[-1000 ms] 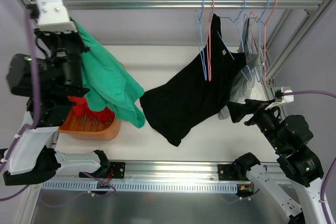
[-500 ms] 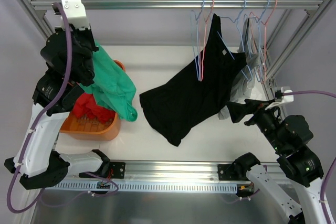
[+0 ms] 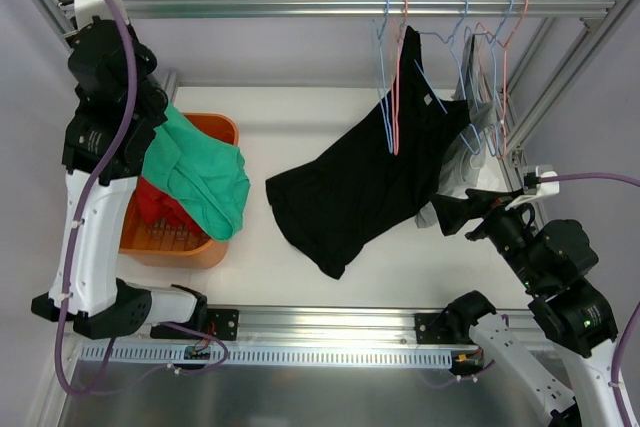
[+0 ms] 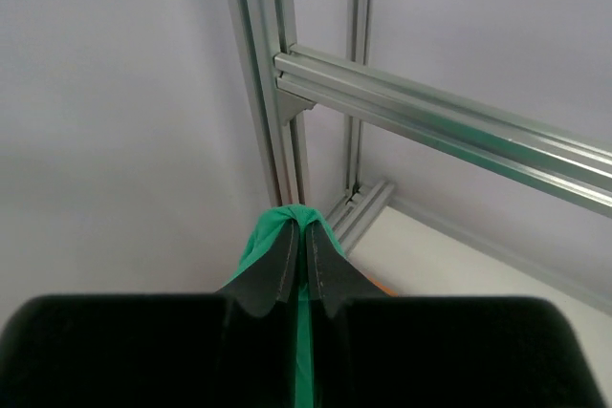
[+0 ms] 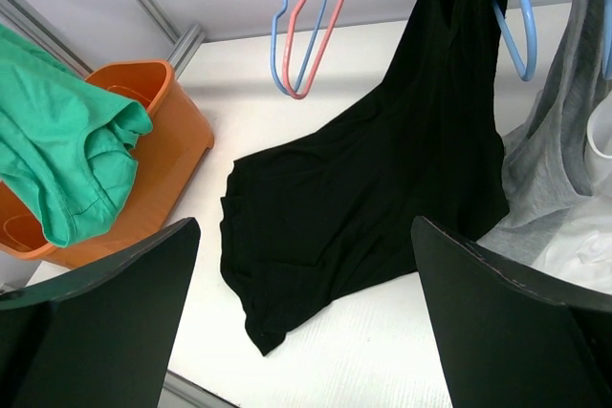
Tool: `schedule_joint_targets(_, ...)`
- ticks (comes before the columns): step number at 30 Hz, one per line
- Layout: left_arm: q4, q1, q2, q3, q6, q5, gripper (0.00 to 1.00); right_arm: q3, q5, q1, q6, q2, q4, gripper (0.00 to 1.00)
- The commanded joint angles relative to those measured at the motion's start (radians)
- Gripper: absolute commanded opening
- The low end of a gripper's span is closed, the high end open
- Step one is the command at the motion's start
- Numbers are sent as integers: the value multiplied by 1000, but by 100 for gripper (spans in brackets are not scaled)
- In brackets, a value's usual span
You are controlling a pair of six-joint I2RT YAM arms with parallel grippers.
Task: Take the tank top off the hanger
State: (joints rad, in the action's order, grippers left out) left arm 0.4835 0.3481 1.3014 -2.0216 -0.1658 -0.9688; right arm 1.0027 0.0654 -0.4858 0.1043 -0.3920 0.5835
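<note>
On my overhead view an orange basket (image 3: 175, 250) sits at the left side of the white desk (image 3: 300, 117), with a red cloth (image 3: 160, 209) lying inside it. A metal rail (image 3: 260, 7) runs across the top of the frame, and a slanted post (image 3: 570, 57) comes down from its right end. From the right wrist I can see a grey garment (image 5: 564, 121) hanging at the far right, with a white one (image 5: 583, 246) touching its lower edge.
</note>
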Motion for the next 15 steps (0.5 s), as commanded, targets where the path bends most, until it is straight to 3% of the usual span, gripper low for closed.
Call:
schedule_joint_targets(1,-31,-27,16,-64,23,-79,0,28,-7,3,-17,-11,-13,99)
schedule_joint_targets(6,-33,-63,38,-77,34,-117,0,22,-21,3,-14,-41,-25,99)
schedule_joint_targets(11,-33,-70,111,-270,-18,-136,0,33,-30,3,-26,-57,-27,99)
schedule_joint_targets(15,-52,-84,136,-324,-55,-128,0,36,-19,4,-34,-58,-28,99)
